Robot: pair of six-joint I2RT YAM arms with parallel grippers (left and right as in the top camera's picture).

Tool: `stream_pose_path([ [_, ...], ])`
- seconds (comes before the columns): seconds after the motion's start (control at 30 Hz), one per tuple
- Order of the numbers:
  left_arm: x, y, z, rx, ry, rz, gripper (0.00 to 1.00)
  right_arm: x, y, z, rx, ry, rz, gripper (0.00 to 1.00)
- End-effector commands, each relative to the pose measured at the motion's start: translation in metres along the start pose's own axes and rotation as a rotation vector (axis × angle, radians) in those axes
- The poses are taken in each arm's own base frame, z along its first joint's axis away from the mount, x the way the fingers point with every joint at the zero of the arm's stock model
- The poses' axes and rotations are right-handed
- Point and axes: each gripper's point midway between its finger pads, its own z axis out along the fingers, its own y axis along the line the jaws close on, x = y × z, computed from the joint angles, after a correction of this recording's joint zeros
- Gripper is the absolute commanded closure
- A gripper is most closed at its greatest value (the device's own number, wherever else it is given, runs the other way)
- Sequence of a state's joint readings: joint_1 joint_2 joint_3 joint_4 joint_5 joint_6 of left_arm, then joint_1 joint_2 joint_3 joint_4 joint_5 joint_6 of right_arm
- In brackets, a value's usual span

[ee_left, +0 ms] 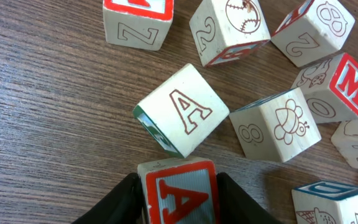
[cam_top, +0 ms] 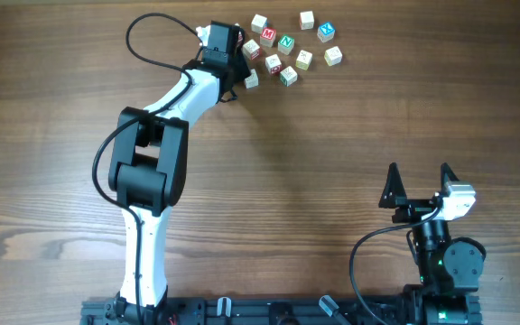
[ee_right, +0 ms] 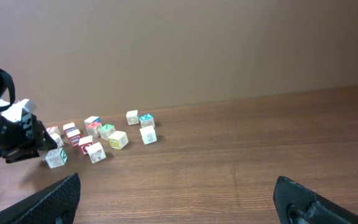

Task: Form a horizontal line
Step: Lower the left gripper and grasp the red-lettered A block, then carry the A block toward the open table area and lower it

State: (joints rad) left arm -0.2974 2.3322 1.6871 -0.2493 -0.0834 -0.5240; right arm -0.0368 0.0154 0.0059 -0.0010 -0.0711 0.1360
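Note:
A pale wooden cube with a red "A" on a grey, red-framed face [ee_left: 179, 193] sits between the black fingers [ee_left: 124, 198] of my left gripper [ee_left: 179, 202], which press against both its sides. In the overhead view the left gripper [cam_top: 227, 56] is at the left edge of the loose cluster of letter cubes [cam_top: 287, 43], and its body hides the held cube. Just beyond it lies a tilted cube with an outlined "A" [ee_left: 182, 109]. No horizontal line of cubes is in view. My right gripper [cam_top: 420, 183] hangs open over bare table at the front right, far from the cubes.
Several more cubes crowd the left wrist view: a "Z" cube [ee_left: 137, 23], a baseball "2" cube [ee_left: 229, 28], a bee "8" cube [ee_left: 277, 124] and a red "M" cube [ee_left: 344, 87]. A brown wall [ee_right: 179, 50] stands behind the table.

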Motion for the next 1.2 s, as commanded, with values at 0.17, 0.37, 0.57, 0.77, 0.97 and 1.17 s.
stream_pose_path([
  [0.17, 0.005, 0.005, 0.004, -0.033, 0.013, 0.056, 0.66, -0.003, -0.001, -0.001, 0.001, -0.013, -0.005, 0.00],
  [0.37, -0.014, -0.005, -0.025, -0.014, -0.018, 0.079, 0.66, -0.003, -0.001, -0.001, 0.001, -0.013, -0.006, 0.00],
  [0.57, -0.019, -0.004, -0.055, -0.035, 0.010, 0.081, 0.69, -0.003, -0.001, -0.001, 0.001, -0.013, -0.005, 0.00],
  [0.77, -0.016, -0.006, -0.085, -0.049, 0.045, 0.093, 0.69, -0.003, -0.001, -0.001, 0.001, -0.013, -0.005, 0.00],
  [0.97, 0.008, -0.018, -0.111, -0.063, 0.121, 0.141, 0.69, -0.003, -0.001, -0.001, 0.001, -0.013, -0.005, 0.00],
  [1.17, 0.065, -0.035, -0.124, -0.088, 0.262, 0.235, 0.71, -0.003, -0.001, -0.001, 0.001, -0.013, -0.005, 0.00],
])
